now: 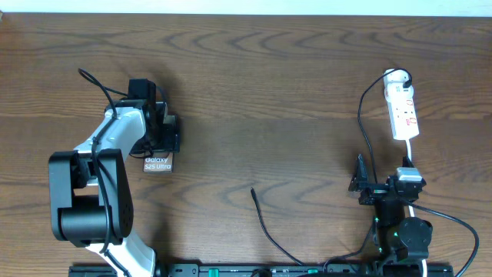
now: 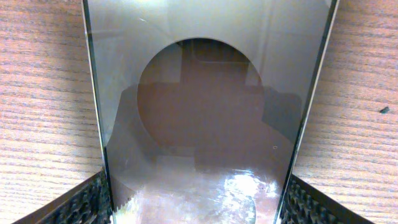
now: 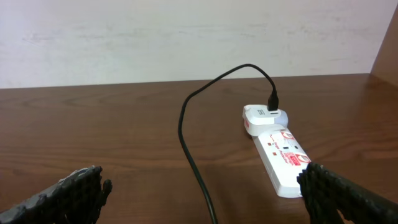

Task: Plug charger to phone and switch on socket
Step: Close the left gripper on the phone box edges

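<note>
One phone (image 1: pixel 157 162), one charger (image 1: pixel 265 229), one socket (image 1: pixel 404 110) and two arms are counted on the wooden table (image 1: pixel 269 85).

The left arm (image 1: pixel 115 138) is reached out over the table's left half, with its wrist bent above the phone. The left gripper (image 2: pixel 199 202) is seen closing onto the phone: a ribbed pad (image 2: pixel 84 204) is at each long edge, and the glossy face fills the space between them. Only the lettered end is left uncovered in the overhead view. Whether the phone is lifted or lying flat cannot be told.

The right arm (image 1: pixel 403 223) is folded low at the near edge on the right, and it is aimed up the table toward the socket, which lies well ahead. The right gripper (image 3: pixel 202 186) is spread wide, with nothing held between its fingers.

The charger's free tip (image 1: pixel 253 190) is found on the bare wood between the two arms, well apart from the phone. Its other end is plugged into a white adapter (image 3: pixel 264 117) at the socket's far end.
</note>
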